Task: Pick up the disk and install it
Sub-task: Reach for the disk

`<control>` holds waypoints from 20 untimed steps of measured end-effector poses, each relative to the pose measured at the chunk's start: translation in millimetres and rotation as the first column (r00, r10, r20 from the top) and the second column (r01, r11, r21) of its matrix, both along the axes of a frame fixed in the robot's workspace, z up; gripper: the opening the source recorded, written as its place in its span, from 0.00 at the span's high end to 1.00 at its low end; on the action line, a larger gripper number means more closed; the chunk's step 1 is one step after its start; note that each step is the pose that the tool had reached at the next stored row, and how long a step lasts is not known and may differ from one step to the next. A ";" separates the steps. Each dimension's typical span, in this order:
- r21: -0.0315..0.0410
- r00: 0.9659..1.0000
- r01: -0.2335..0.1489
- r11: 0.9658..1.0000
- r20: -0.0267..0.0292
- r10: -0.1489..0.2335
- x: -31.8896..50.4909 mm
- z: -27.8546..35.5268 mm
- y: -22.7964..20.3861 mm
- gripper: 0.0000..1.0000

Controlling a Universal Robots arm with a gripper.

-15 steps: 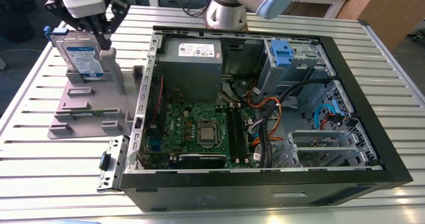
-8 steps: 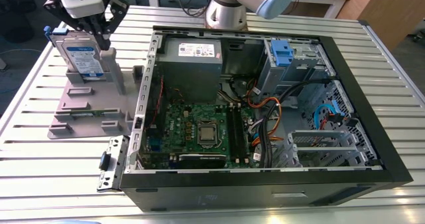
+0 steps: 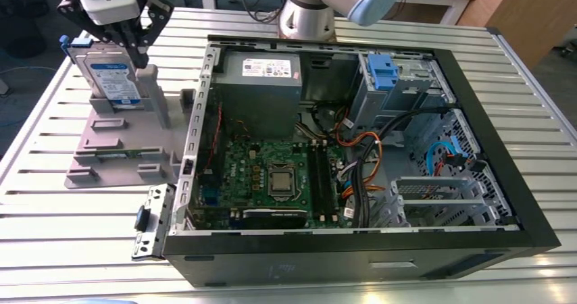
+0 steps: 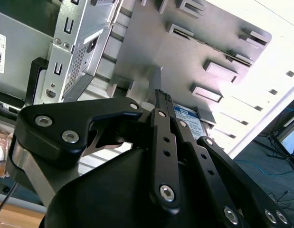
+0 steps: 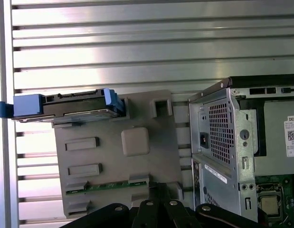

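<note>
The disk (image 3: 110, 81) stands on edge in a grey plastic holder (image 3: 117, 152) on the table, at the exterior view's left of the open computer case. It is silver-grey with a white and blue label and a blue bracket. In the first wrist view the disk (image 5: 71, 106) shows edge-on at the holder's (image 5: 113, 161) far end. My gripper (image 3: 140, 55) hangs just above the holder, close beside the disk's upper edge, shut with nothing in it. In the second wrist view the fingertips (image 4: 159, 97) point down at the holder, with the disk's label (image 4: 190, 121) just behind them.
The open computer case (image 3: 505, 148) fills the middle and the exterior view's right, with a power supply (image 3: 259, 81), a motherboard (image 3: 270, 179), cables and a drive bay holding a blue clip (image 3: 383, 71). A loose metal bracket (image 3: 151, 223) lies by the case's near corner. The slatted table (image 3: 54, 209) lies around them.
</note>
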State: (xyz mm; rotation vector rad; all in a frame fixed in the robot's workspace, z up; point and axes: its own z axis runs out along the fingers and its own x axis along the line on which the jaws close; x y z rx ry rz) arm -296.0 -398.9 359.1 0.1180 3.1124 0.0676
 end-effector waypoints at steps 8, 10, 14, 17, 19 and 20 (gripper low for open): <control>0.000 1.000 0.000 1.000 0.000 0.000 -1.8 -0.4 0.0 0.89; 0.000 1.000 0.000 1.000 0.000 0.000 -2.2 -0.6 0.0 0.89; 0.000 1.000 0.000 1.000 0.000 0.000 -4.5 -1.3 0.0 0.89; 0.000 1.000 0.000 1.000 0.000 0.000 -4.8 -1.4 0.0 0.89; 0.000 1.000 0.000 1.000 0.000 0.000 -7.7 -2.4 0.0 0.89; 0.000 1.000 0.000 1.000 0.000 0.000 -9.7 -3.4 0.0 0.89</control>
